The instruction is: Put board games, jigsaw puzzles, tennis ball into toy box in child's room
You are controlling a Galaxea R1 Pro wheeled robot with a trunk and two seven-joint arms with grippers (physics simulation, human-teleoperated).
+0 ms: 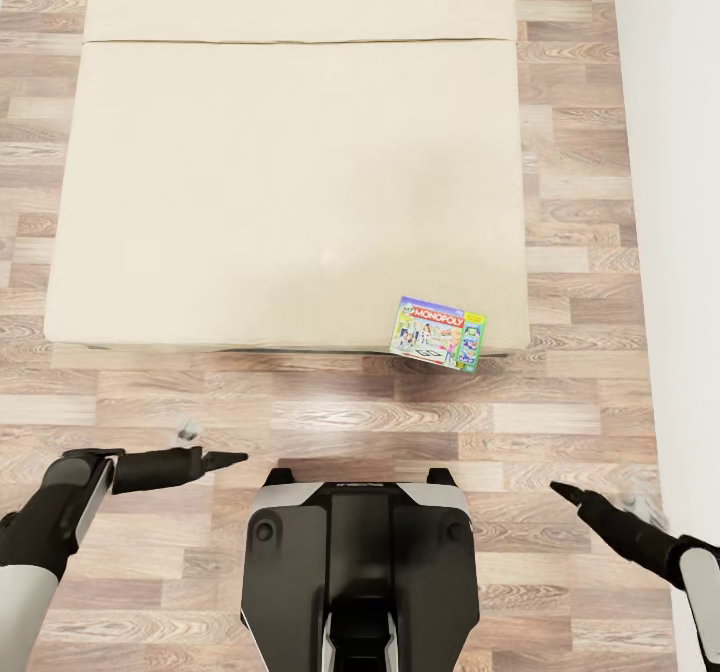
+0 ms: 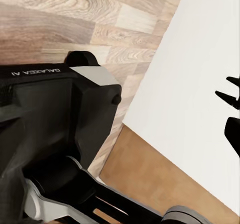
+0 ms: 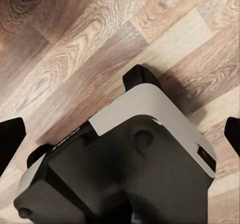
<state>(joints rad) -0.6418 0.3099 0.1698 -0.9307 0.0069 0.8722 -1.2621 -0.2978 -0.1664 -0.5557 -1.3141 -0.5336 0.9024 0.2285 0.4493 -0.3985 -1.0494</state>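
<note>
Here, one board game [image 1: 438, 333], flat and lettered MONOPOLY, lying at the bed's [image 1: 290, 192] near right corner, partly over the edge. Likely light, stiff, smooth-faced; best pinched across the overhanging edge. Left tool [image 1: 232, 459] empty, opening unclear; right tool [image 3: 120, 134] spread wide, empty.

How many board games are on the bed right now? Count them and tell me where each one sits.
1. A Monopoly board game lies flat at the near right corner of the bed, by its front edge. No other game shows on the visible part of the mattress; the bed's far end is out of frame.
</note>
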